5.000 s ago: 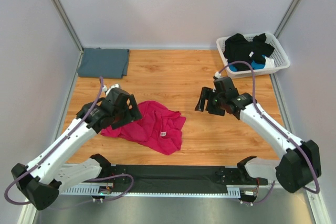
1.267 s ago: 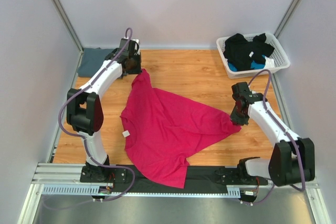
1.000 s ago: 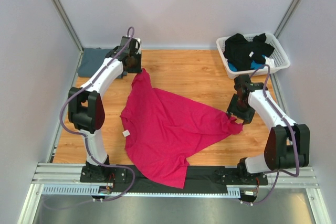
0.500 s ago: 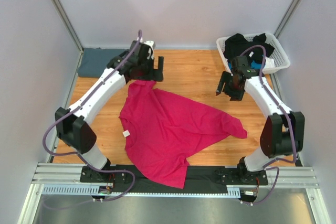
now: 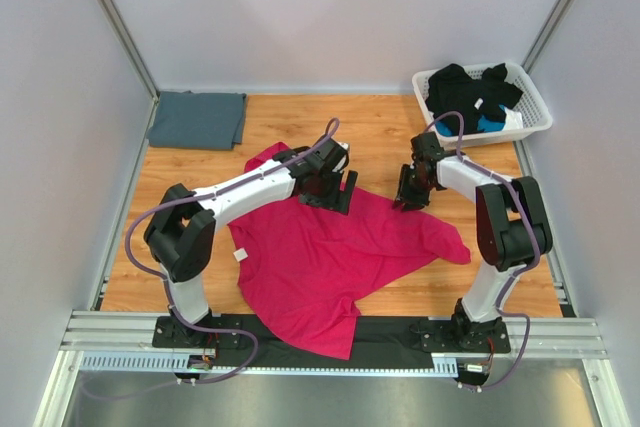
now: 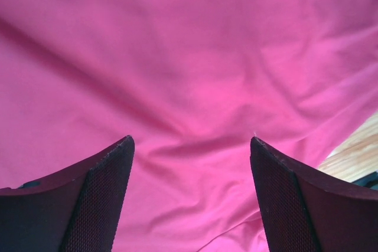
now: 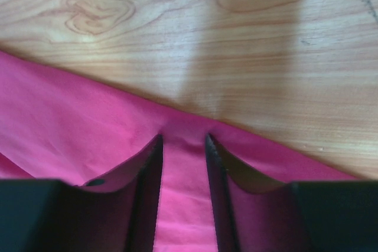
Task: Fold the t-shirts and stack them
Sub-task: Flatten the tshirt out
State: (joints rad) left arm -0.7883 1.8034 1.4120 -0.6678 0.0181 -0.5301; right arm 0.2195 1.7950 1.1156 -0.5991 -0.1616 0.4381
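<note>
Your left fingers (image 6: pixel 103 196) stood wide apart, hanging over the magenta t-shirt (image 6: pixel 195 57) with nothing between them but the rumpled cloth below. Your right fingers (image 7: pixel 144 172) stood only a narrow gap apart, set astride the shirt's far edge where it met the bare wood. Pink cloth showed in that gap, but you could not tell from the views whether they pinched it.

From above, both arms reached inward. The left arm (image 5: pixel 240 192) crossed the shirt's upper part, and the right arm (image 5: pixel 460 172) bent back toward the shirt's far right edge. The magenta t-shirt (image 5: pixel 320 257) lay spread open and creased across the middle of the table (image 5: pixel 370 137). One corner pointed right, its near hem lapped over the black strip (image 5: pixel 400 342) at the table's front, and a small white label (image 5: pixel 240 255) showed at its left side.

The blue-grey t-shirt (image 5: pixel 197 119) lay folded flat in the far left corner, well apart from the magenta one. A white lattice basket (image 5: pixel 535 117) of dark clothes (image 5: pixel 460 92) sat in the far right corner.
</note>
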